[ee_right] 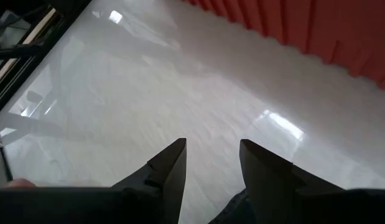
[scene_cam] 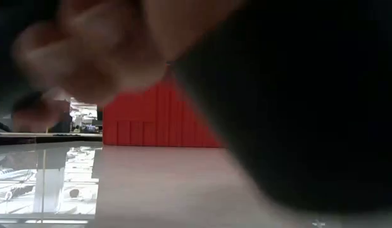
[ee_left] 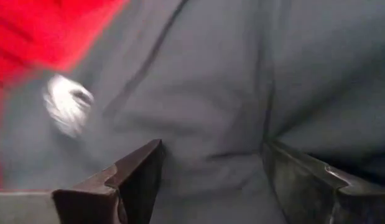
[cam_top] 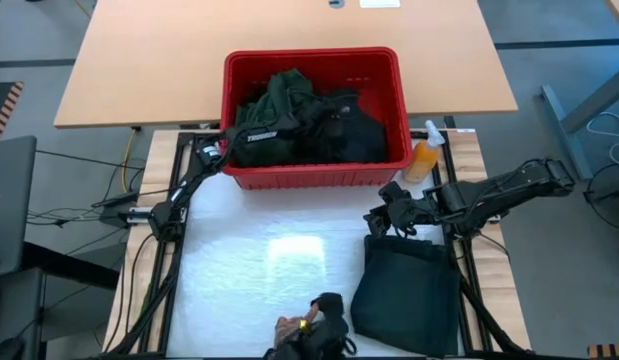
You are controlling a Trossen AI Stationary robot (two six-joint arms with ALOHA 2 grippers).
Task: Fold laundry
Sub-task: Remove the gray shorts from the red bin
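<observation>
Several dark garments of the laundry (cam_top: 309,120) are heaped in a red basket (cam_top: 314,178) at the table's far side. My left gripper (cam_top: 227,150) reaches over the basket's left wall into the heap. In the left wrist view it (ee_left: 211,146) is open, with dark cloth (ee_left: 211,74) bearing a white label (ee_left: 68,102) close before it. One folded dark garment (cam_top: 404,290) lies flat on the white table cover at the near right. My right gripper (cam_top: 381,218) hangs open above that garment's far edge, with nothing between its fingers (ee_right: 212,143). My left gripper stands open against the heap, slanting down from the table's left, and dark cloth (ee_left: 211,180) fills the space between its fingers. I cannot tell whether the fingers touch the cloth.
An orange spray bottle (cam_top: 424,155) stands right of the basket, near my right arm. A person's hand and dark sleeve (cam_top: 311,330) reach in over the near edge and block most of the low view (scene_cam: 278,95). The white cover (cam_top: 279,260) lies between basket and hand.
</observation>
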